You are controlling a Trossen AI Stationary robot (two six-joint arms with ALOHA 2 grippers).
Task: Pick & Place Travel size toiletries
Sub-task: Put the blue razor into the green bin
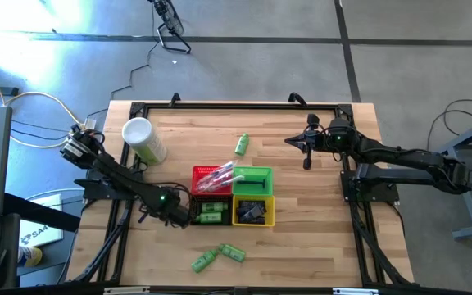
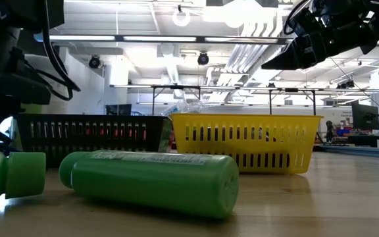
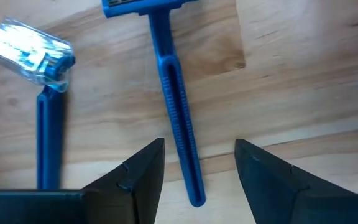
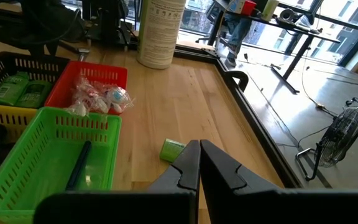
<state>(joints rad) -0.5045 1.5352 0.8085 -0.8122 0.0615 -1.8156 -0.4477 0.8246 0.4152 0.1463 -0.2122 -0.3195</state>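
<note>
Left gripper (image 3: pixel 199 171) over blue razor (image 3: pixel 174 99) on counter (image 3: pixel 291 74).
Fingers half open, straddling the handle; right gripper (image 4: pixel 199 163) closed, empty, aloft.

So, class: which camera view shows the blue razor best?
The left wrist view: the blue razor lies on bare wood, handle between the open left pincer fingers. The other views don't show it clearly.
</note>
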